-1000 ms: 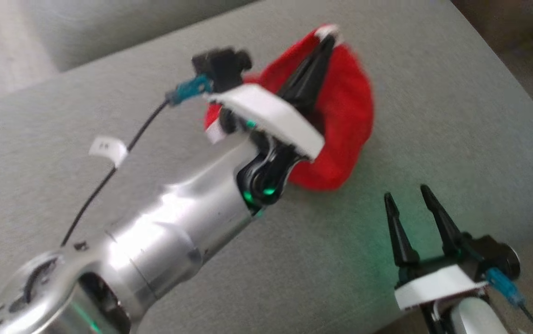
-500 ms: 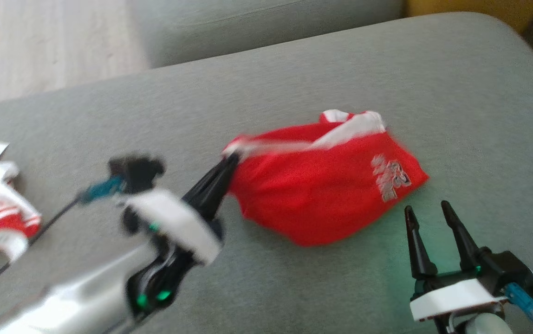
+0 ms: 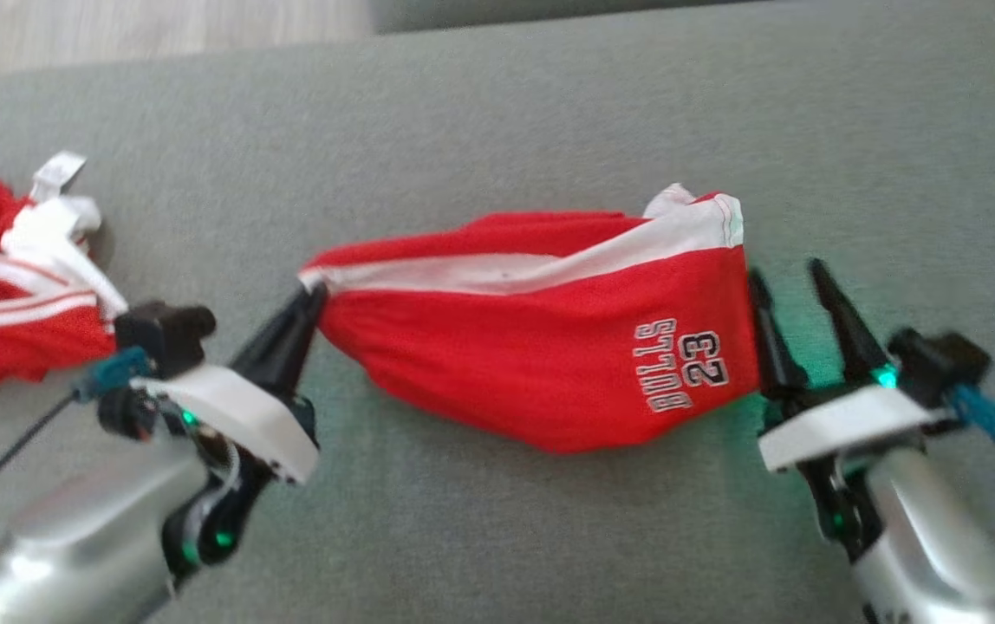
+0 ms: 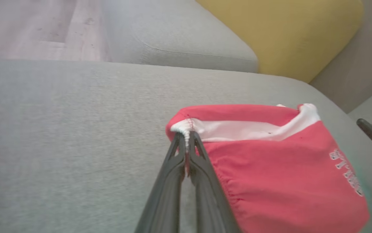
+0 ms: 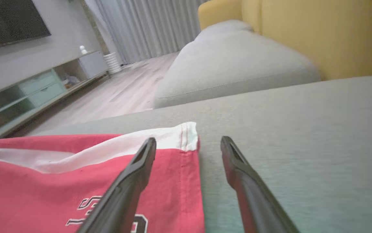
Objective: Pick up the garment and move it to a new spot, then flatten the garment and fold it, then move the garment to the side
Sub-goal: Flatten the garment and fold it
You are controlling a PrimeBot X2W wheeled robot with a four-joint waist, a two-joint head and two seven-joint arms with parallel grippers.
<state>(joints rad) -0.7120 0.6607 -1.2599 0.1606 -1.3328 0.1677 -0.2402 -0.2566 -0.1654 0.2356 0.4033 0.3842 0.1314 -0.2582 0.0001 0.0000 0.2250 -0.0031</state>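
Head view: red garment [image 3: 532, 364] lying long-axis left to right on grey cushion [image 3: 497, 130]. Left gripper [image 3: 311, 290] pinched tight on its white-trimmed left corner. Right gripper [image 3: 785, 270] spread wide, empty, just beside the free right edge.

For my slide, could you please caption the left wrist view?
Left jaws pinch the white trim of a red garment on a grey sofa.

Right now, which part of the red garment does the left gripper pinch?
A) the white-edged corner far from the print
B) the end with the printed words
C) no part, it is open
A: the left gripper is shut on the white-stitched corner of the red garment, at the end opposite the print.
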